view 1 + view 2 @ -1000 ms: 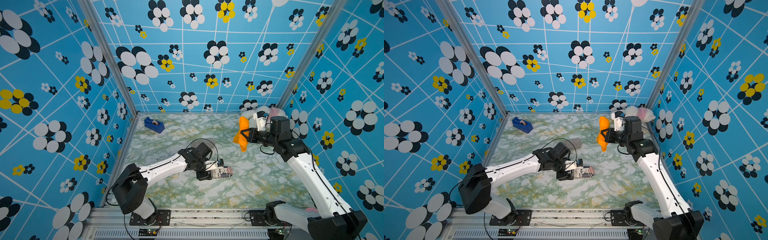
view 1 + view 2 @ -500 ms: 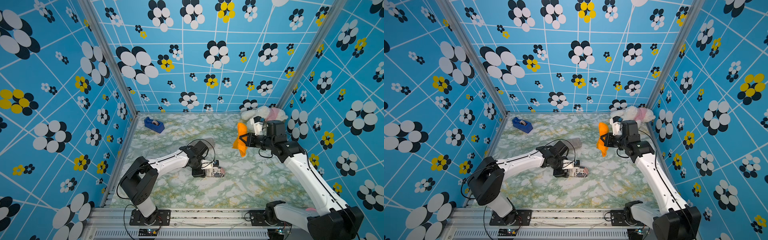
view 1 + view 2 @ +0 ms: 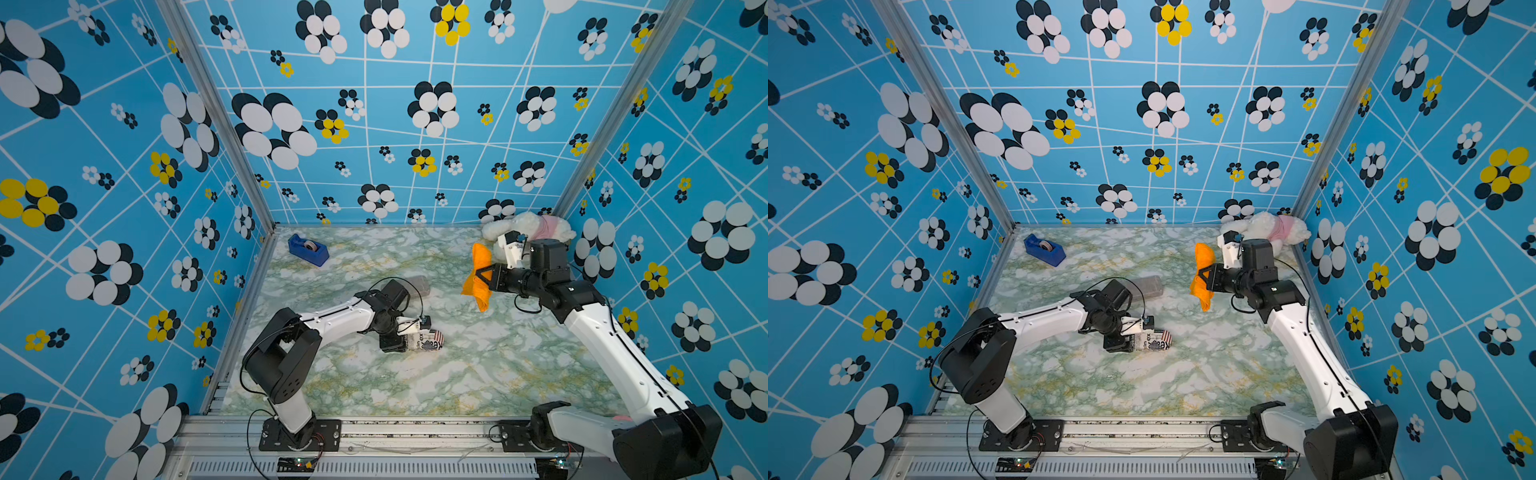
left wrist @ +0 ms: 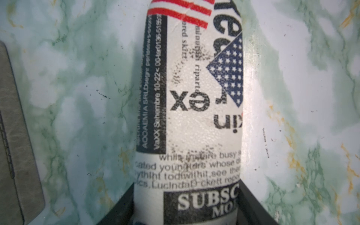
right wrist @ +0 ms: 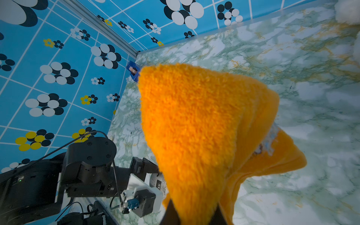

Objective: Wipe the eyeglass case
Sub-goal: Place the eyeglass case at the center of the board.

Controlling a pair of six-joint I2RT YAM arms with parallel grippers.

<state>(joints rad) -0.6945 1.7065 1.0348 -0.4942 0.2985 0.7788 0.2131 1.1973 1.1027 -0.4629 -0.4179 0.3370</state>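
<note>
Bright, even light with soft shadows; top views bend at the edges, and both wrist views blur close up.

Text only on the eyeglass case, newsprint cover, left wrist view: "SUBSC", "ex", "in", "busy", "whose", "10-22" on the black strip. Finer lines smeared. Both top views: "ex", "in" and part of a larger bold word.

Hidden, cut off or unclear

The left end of the case is buried in the left gripper. In the left wrist view its right end runs off the edge and the small print is smeared. The cloth covers the fingertips of the right gripper. In the right wrist view it also hides most of the case and half the tape dispenser. The right arm hides part of the plush, far right. A grey object lies half behind the left arm, and what it is cannot be told.
</note>
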